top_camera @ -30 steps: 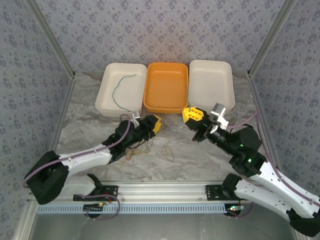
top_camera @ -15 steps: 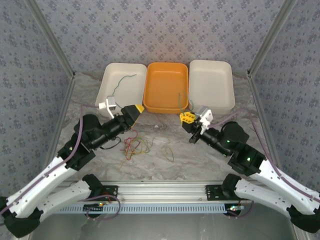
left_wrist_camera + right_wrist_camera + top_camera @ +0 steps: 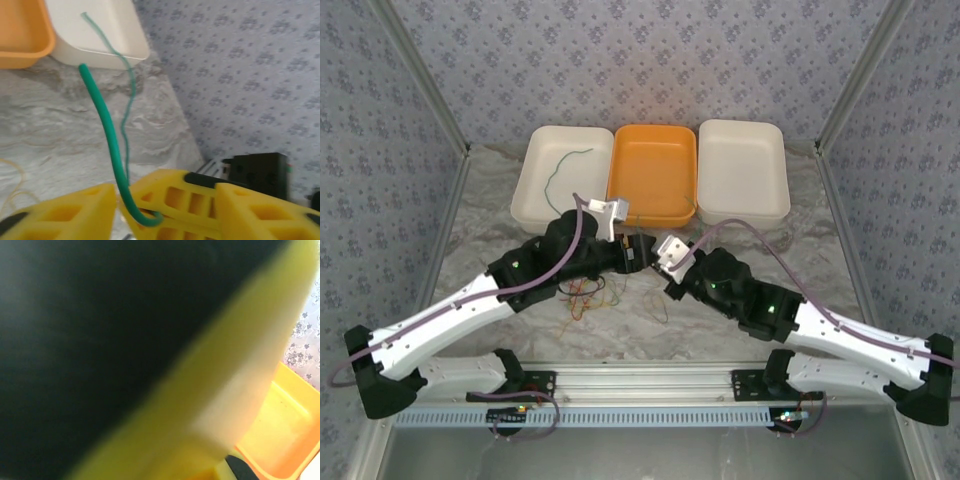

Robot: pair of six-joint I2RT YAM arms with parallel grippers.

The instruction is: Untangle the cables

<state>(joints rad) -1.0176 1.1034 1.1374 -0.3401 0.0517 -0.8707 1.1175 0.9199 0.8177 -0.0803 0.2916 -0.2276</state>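
Tangle of cables (image 3: 592, 293), red, yellow and green, lies loose on the surface (image 3: 490, 235) in front of the orange tray (image 3: 665, 221). It sits toward the left arm's side, partly under the left forearm. A small thin loop (image 3: 660, 305) lies apart from the tangle, straight in front of the orange tray.

In the left wrist view a green cable (image 3: 107, 135) stands up in the air from among yellow fingers. Its lower end curls against a yellow lattice piece (image 3: 175, 197) and its upper end rises toward the trays. A second green cable (image 3: 560, 172) lies inside the cream tray (image 3: 532, 200) touching the orange tray on the left arm's side.

The left tool (image 3: 640, 252) and right tool (image 3: 658, 264) meet tip to tip just in front of the orange tray's near rim. The left tool's fingers (image 3: 55, 215) stand apart, with the lattice piece and green cable between them; cannot tell if they press on anything. The right tool is closed. The right wrist view is a yellow and black blur at the lens, so cannot tell what it pinches.

Edges and room: both forearms cross the strip in front of the orange tray, so it's crowded there. There is open surface on the right arm's side, in front of the other cream tray (image 3: 745, 216). The three trays sit side by side along the far edge. The surface is marbled grey-white and wrinkled. Patterned wall panels (image 3: 640, 60) close three sides, and a metal rail (image 3: 650, 378) runs along the near edge.
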